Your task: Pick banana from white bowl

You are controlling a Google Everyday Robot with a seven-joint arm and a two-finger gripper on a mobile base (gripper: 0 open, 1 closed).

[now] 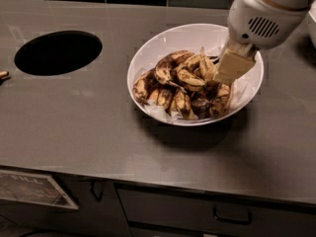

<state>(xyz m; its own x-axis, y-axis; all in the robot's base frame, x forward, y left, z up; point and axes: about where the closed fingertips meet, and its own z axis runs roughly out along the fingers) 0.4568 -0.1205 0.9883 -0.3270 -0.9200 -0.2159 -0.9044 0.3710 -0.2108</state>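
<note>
The white bowl stands on the grey steel counter, right of centre. It holds a pile of overripe bananas, most of them heavily blackened. The banana, plump and yellow with brown speckles, lies on top near the middle of the pile. My gripper, cream-coloured below a white wrist housing, reaches down into the right side of the bowl. Its tip sits just right of the banana, at the top of the pile. The bananas under it are partly hidden.
A round dark hole is cut into the counter at the left. A small yellowish object lies at the left edge. A white object shows at the right edge. Drawers with handles run below the counter front.
</note>
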